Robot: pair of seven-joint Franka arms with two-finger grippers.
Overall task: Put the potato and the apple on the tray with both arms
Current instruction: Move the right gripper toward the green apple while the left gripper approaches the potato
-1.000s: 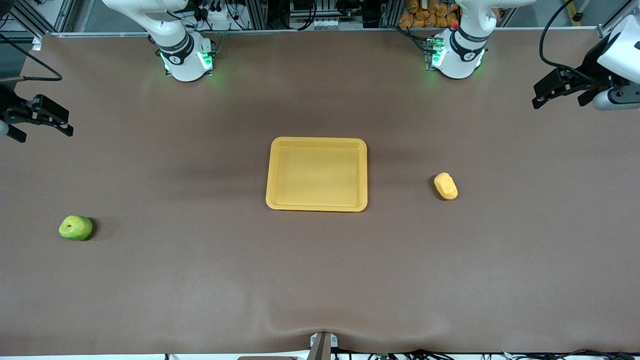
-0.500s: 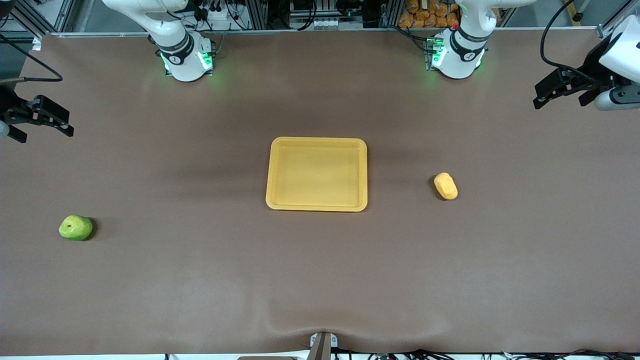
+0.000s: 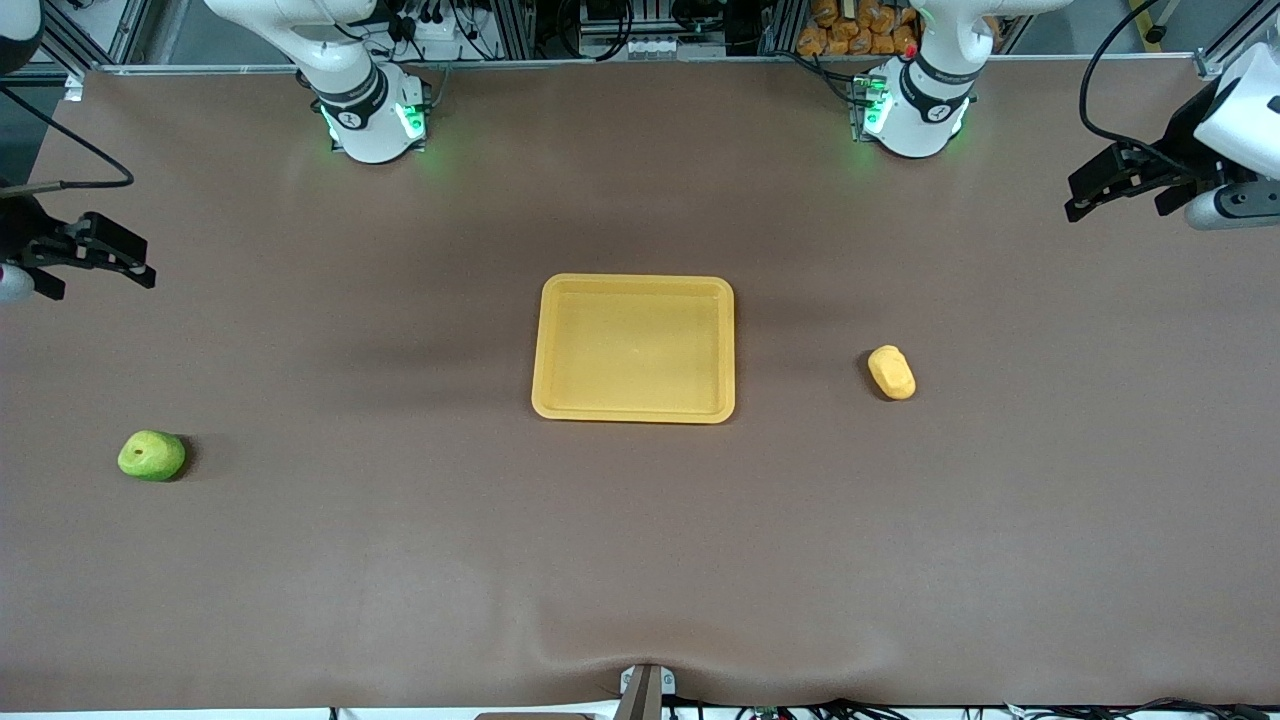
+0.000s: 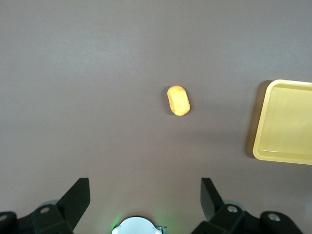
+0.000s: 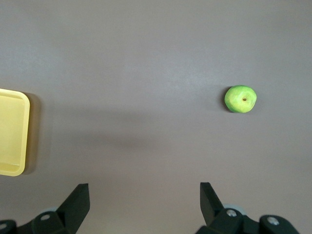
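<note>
The empty yellow-orange tray (image 3: 634, 413) lies at the table's middle. The potato (image 3: 891, 372), a yellow-orange oblong lump, lies on the table beside the tray toward the left arm's end. It also shows in the left wrist view (image 4: 178, 101). The green apple (image 3: 151, 456) lies near the right arm's end, nearer the front camera than the tray, and shows in the right wrist view (image 5: 240, 99). My left gripper (image 3: 1115, 205) (image 4: 145, 183) hangs open and empty above the table at its own end. My right gripper (image 3: 100, 283) (image 5: 144, 186) hangs open and empty at its end.
The brown table cover spreads wide around the tray. Part of the tray shows in the left wrist view (image 4: 282, 157) and in the right wrist view (image 5: 24, 131). The arm bases (image 3: 372, 120) (image 3: 915, 115) stand at the table's back edge.
My right gripper has shifted a little toward the apple's side of the table. My left gripper has barely moved. The potato, apple and tray lie as before.
</note>
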